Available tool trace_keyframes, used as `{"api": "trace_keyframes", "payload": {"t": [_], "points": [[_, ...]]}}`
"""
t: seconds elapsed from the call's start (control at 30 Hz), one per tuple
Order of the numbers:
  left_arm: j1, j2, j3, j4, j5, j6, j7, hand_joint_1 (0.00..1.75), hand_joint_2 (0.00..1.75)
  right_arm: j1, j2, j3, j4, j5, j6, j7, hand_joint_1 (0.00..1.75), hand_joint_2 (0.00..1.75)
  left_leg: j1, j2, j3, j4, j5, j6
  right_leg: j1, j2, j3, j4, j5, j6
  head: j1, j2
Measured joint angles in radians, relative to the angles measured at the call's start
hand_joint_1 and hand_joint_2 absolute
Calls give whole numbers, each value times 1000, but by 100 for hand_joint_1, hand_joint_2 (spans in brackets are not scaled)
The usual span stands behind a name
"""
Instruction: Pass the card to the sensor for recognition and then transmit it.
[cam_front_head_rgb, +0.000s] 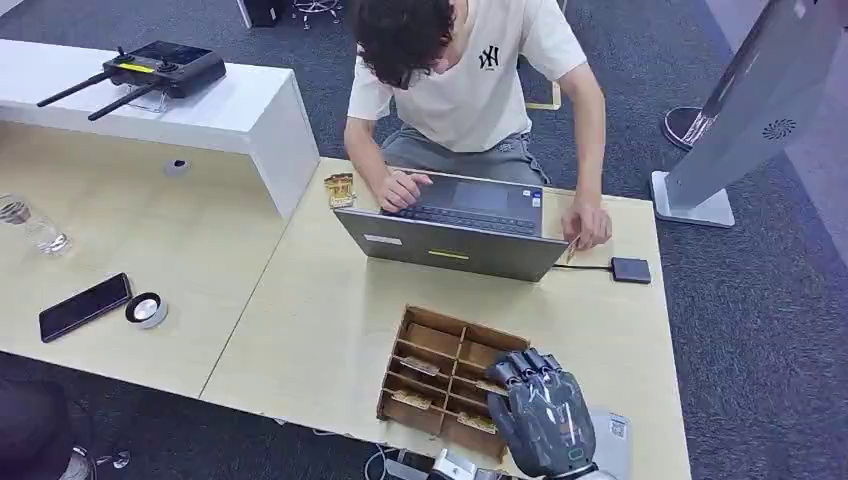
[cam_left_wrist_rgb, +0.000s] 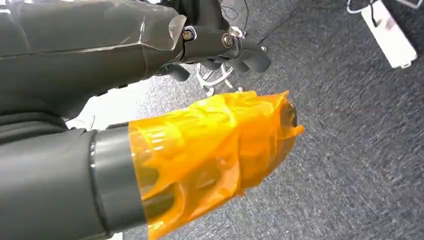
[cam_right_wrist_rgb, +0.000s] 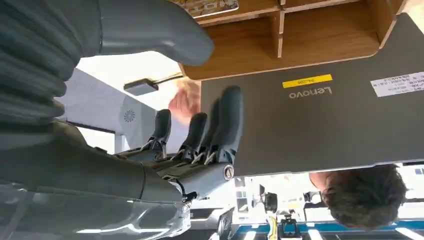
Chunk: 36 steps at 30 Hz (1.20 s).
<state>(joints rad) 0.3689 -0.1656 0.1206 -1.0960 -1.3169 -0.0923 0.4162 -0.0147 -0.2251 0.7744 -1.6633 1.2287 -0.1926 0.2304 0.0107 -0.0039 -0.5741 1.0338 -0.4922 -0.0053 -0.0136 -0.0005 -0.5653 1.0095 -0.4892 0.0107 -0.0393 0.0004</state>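
The right hand (cam_front_head_rgb: 541, 411) hovers over the near right corner of the wooden tray (cam_front_head_rgb: 428, 337), fingers spread and slightly curled, holding nothing. The cards (cam_front_head_rgb: 412, 399) lie flat in the tray's slots — one just beside the fingertips, others further along the near edge. Past the tray's far side stands an open laptop (cam_front_head_rgb: 450, 245), where a person (cam_front_head_rgb: 470, 75) is typing; to the right of that, near the table edge, sits a small dark box (cam_front_head_rgb: 630, 269) on a cable, probably the sensor.

The left hand (cam_left_wrist_rgb: 220, 42) hangs over grey carpet, well away from the tray; whether its fingers are apart or closed I cannot tell.

The risk, as I judge it: the cards are thin and lie flush between dividers, so thick fingers may slip off or snag a divider and shift the tray — or lift two cards at once.
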Motion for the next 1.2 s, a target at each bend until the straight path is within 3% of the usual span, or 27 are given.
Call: {"api": "trace_keyframes", "payload": {"t": [0.23, 0.47, 0.8, 1.2], "points": [[7, 4, -16, -16, 12, 6, 3, 0, 0, -1, 0, 0, 7, 0, 3, 0, 77, 175, 0, 0, 0, 0, 0, 0, 0, 0, 0, 0, 0, 0, 0, 0], [9, 15, -36, -20, 38, 16, 20, 0, 0, -3, 2, 0, 15, -6, 7, 0, 89, 175, 0, 0, 0, 0, 0, 0, 0, 0, 0, 0, 0, 0, 0, 0], [9, 26, -60, -20, 60, 23, 35, 0, 0, -12, 11, 1, 37, -13, 23, 7, 82, 175, 0, 0, 0, 0, 0, 0, 0, 0, 0, 0, 0, 0, 0, 0], [9, 46, -95, -20, 104, 37, 59, 0, 0, -19, 17, 6, 69, -22, 30, 19, 87, 175, 0, 0, 0, 0, 0, 0, 0, 0, 0, 0, 0, 0, 0, 0]]}}
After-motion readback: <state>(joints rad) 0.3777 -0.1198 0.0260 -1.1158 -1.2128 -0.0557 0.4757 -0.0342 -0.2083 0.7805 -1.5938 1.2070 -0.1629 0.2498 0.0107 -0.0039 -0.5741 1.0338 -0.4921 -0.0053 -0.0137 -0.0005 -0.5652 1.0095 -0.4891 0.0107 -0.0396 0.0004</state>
